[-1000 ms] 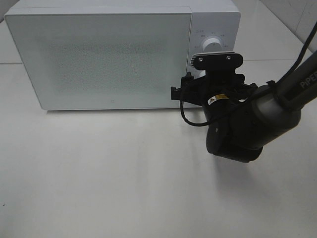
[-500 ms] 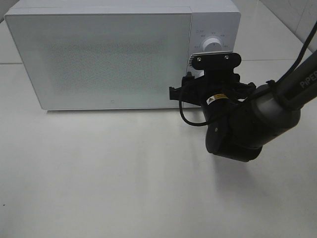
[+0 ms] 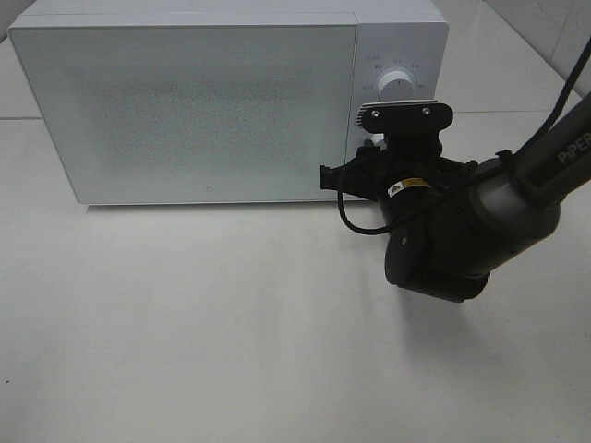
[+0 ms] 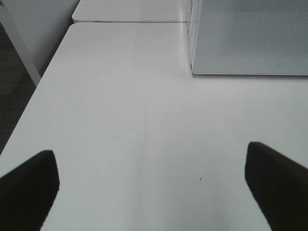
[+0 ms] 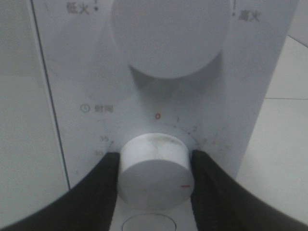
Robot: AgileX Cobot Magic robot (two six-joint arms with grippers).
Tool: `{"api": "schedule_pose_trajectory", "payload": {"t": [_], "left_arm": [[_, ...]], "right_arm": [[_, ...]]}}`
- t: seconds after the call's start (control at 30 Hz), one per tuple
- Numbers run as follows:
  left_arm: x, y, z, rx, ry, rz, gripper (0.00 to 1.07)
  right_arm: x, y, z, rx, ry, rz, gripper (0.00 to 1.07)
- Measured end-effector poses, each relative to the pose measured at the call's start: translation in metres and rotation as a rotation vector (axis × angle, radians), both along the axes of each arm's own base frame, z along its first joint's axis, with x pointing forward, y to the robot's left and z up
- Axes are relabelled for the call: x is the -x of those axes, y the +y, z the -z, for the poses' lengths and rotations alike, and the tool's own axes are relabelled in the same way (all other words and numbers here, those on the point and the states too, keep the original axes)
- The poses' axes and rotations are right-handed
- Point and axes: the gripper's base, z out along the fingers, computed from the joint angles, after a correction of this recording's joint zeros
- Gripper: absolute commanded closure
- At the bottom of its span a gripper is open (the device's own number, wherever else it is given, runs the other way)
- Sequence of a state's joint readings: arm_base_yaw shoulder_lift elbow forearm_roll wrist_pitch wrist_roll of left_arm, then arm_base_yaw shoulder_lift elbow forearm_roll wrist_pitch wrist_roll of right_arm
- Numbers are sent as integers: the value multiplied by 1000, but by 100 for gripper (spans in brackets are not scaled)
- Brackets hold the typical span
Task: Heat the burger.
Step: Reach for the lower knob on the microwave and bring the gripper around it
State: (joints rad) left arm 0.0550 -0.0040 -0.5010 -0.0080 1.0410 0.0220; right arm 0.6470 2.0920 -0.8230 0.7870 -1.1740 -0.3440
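So the burger isn't actually visible in any of the views. It's not on the table [image 3: 185,323], and the microwave [image 3: 212,101] has its door shut, with a speckled front you can't see through. Best guess is that it's already sitting inside, but that's a guess. If so, it would be behind the door, off to the left side of where the right claw [image 5: 155,161] is working on the control panel. How far apart they are can't be told. The right claw is at the lower timer knob [image 5: 154,168], just under the bigger power knob [image 5: 168,33]. Its black fingers [image 5: 103,178] press against either side of the knob, so it looks clamped on it, ready to twist. The knob's red mark points well away from the 0. The left claw [image 4: 151,163] hangs over bare table near the microwave's other end, jaws spread wide with nothing in them. As for handling, a burger is light but soft and stacked, so the bun squashes easily and the layers can slide apart. A slick bun top won't help either. It's probably safest to grip it low across the sides with a gentle squeeze, not pinch the dome.
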Motion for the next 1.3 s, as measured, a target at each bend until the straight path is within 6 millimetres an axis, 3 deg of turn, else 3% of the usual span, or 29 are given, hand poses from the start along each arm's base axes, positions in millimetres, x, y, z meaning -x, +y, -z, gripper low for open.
{"api": "schedule_pose_trajectory", "payload": {"t": [0.73,1.3], "left_arm": [[0,0,0,0,0,0,4],[0,0,0,0,0,0,4]], "right_arm": [[0,0,0,-44,-2,6,100],[0,1,1,-258,-11,33,99]]}}
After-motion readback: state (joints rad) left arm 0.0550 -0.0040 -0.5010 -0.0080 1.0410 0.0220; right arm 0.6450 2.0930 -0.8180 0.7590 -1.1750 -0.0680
